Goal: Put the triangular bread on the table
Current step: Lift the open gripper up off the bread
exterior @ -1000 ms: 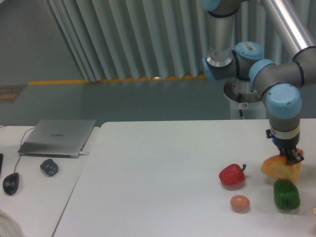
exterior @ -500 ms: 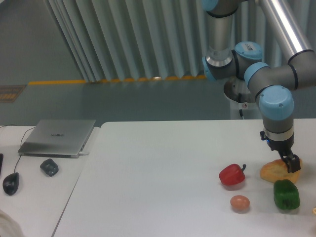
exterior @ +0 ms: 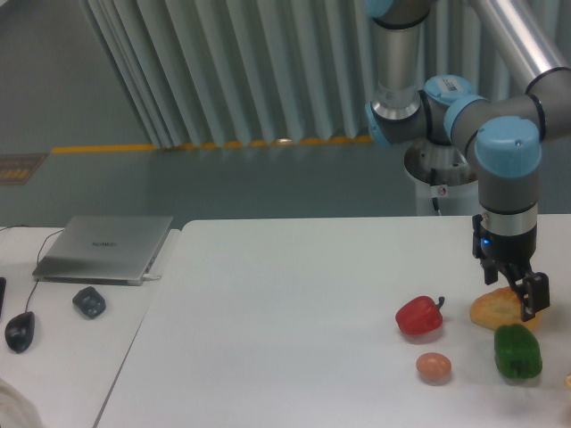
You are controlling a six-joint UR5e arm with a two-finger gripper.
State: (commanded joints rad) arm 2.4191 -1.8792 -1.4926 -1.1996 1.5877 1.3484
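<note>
Four toy foods lie on the white tabletop (exterior: 294, 312): one triangular bread (exterior: 496, 308), one red pepper (exterior: 418, 316), one green pepper (exterior: 517, 351) and one small peach-brown egg (exterior: 433, 366). The bread lies flat near the right edge, just behind the green pepper and a little apart from the red pepper. On the adjoining desk (exterior: 53, 357) to the left sit one closed laptop (exterior: 105, 247), one dark mouse (exterior: 20, 331) and one small dark object (exterior: 88, 301). Behind is a grey floor with a yellow stripe and a ribbed curtain. The arm (exterior: 507, 169) points straight down over the bread; its jaws (exterior: 515, 298) are spread, high above the bread's right part, not pinching it.
</note>
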